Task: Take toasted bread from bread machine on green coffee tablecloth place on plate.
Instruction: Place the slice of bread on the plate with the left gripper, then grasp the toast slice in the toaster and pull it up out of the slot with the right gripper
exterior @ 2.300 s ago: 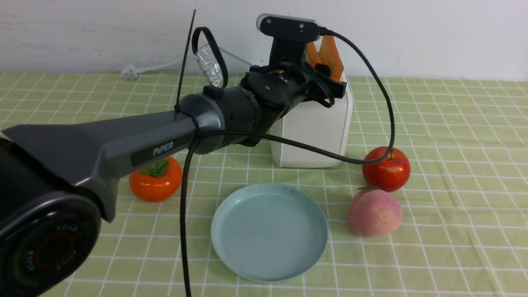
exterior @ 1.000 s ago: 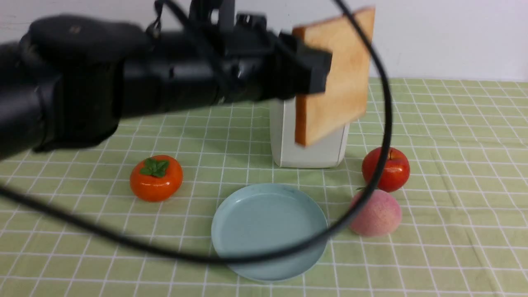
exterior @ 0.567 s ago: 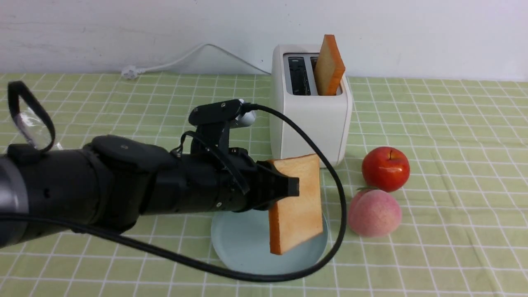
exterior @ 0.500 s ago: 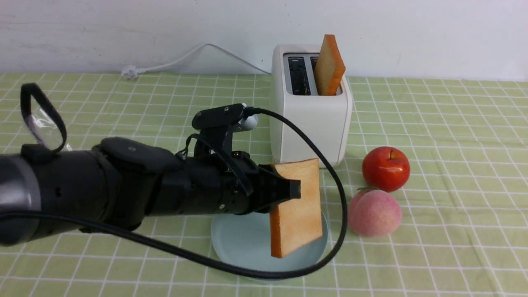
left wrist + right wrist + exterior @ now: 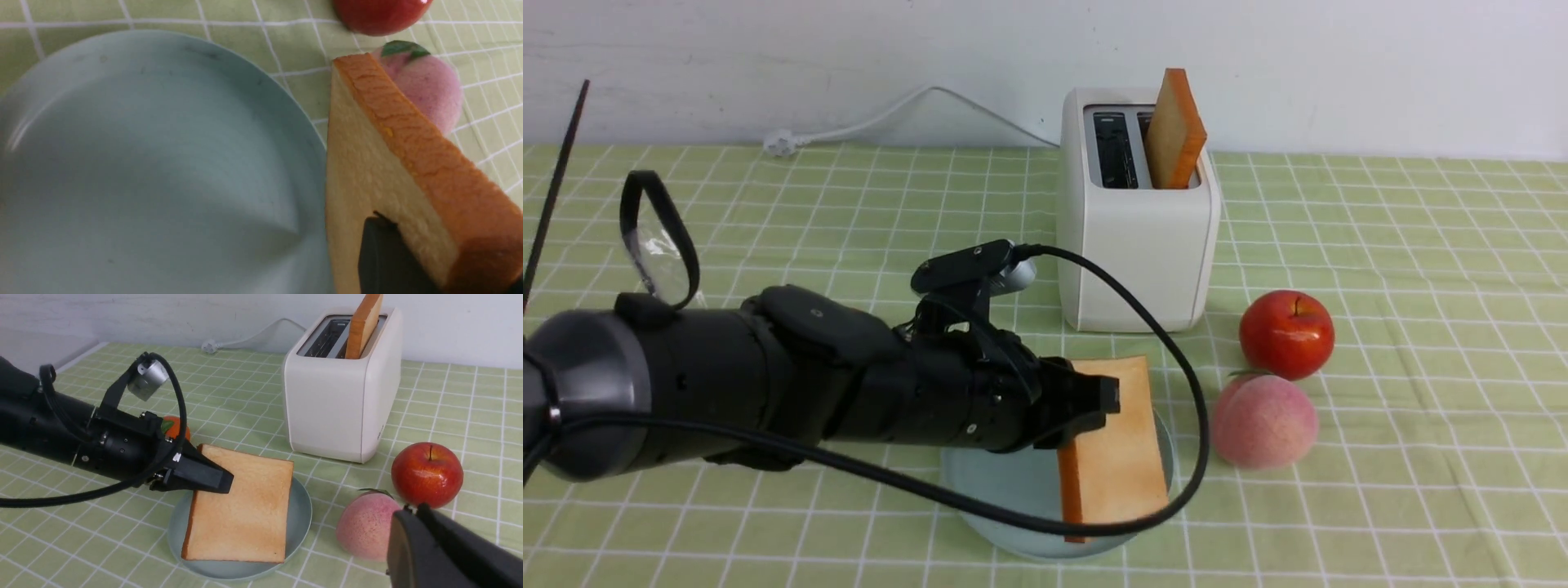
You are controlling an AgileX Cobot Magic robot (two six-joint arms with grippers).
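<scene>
My left gripper (image 5: 1107, 396) is starting to open on one toasted bread slice (image 5: 1123, 441) and holds it tilted over the right half of the pale blue plate (image 5: 1005, 482), its lower edge at the plate's front rim. The left wrist view shows a black finger (image 5: 380, 261) pressed on the slice (image 5: 367, 171) above the plate (image 5: 143, 163). The second slice (image 5: 1174, 131) stands in the right slot of the white bread machine (image 5: 1139, 253) on the green checked tablecloth (image 5: 1421, 327). My right gripper (image 5: 412, 510) is shut and empty, off to the right near the fruit.
A red apple (image 5: 1287, 333) and a peach (image 5: 1264, 420) lie right of the plate. An orange fruit (image 5: 176, 426) lies behind my left arm. The white cord's plug (image 5: 784, 144) lies at the back left. My arm's black cable (image 5: 1194, 425) loops past the plate.
My left gripper pulled a slice out of the toaster's left slot, swung it down to the plate, and in the last half second lowered and tilted it flatter.
</scene>
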